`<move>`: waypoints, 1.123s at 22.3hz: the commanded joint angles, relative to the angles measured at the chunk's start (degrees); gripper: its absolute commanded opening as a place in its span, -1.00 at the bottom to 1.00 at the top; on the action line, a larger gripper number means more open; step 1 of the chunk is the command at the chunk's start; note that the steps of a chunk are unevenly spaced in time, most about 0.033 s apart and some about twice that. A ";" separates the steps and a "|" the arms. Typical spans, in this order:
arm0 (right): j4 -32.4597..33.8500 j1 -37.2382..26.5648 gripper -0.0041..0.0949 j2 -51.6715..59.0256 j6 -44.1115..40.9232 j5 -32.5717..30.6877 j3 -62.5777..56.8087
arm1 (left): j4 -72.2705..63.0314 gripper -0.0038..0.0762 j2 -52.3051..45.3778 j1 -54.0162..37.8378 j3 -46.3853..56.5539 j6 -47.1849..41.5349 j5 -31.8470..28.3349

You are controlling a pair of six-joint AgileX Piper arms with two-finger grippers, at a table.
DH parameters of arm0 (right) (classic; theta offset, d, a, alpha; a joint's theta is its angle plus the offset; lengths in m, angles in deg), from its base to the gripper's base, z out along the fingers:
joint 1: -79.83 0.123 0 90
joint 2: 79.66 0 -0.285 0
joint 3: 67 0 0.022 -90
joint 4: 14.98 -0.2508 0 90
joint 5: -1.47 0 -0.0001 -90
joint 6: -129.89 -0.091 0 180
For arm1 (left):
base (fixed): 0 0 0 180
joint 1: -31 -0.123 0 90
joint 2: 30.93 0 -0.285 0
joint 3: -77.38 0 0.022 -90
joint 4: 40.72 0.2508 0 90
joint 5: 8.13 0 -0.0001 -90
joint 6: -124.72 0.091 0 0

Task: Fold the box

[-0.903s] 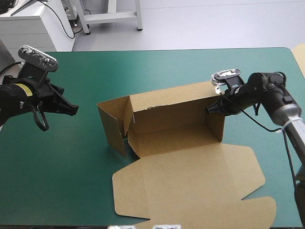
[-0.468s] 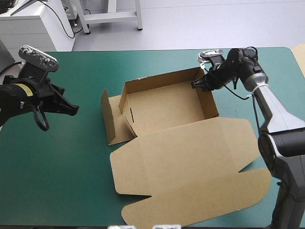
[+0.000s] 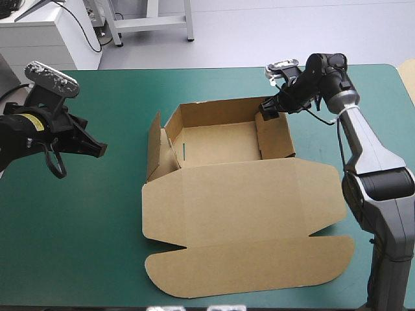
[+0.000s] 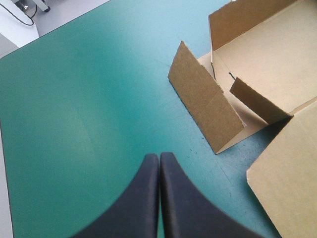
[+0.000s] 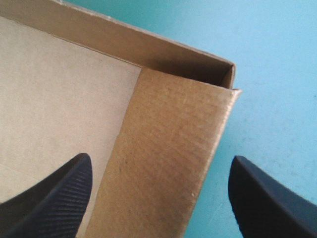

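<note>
- As seen from the high view, the box sits mid-table on the teal-green cover as an open tray, with its lid lying flat toward 6 o'clock.
- I note a side flap standing upright at the tray's 9 o'clock side, splayed outward.
- The left gripper is well apart from the box, out at its 9 o'clock, and touches no board.
- The right gripper is at the tray's 1 o'clock corner, at the top edge of the right-hand wall.
- Left wrist view: the left gripper is pressed together into one pointed arch and grips nothing.
- Taking its pointing direction as 12 o'clock, I find the side flap ahead at about 1 o'clock, and the tray of the box beyond it.
- Right wrist view: the right gripper is spread wide and straddles the wall near its far corner.
- One of its fingers is over the tray floor of the box, and the other is outside over the cover.
- I cannot tell whether either finger touches the board.
</note>
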 commanded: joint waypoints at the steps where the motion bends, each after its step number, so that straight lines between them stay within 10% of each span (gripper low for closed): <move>1: -0.97 0.00 0.52 5.82 -2.00 -0.70 2.35 | -0.08 -0.92 -1.07 0.00 -1.62 -0.07 -2.25; 18: 1.61 0.00 0.47 4.88 -5.02 -0.70 -9.02 | 2.10 -0.92 -1.07 0.00 -1.52 -0.07 -0.93; 25: 1.50 0.00 -0.80 4.17 -4.84 -0.70 -9.06 | 2.10 -0.92 -1.07 0.00 -1.52 -0.07 -2.07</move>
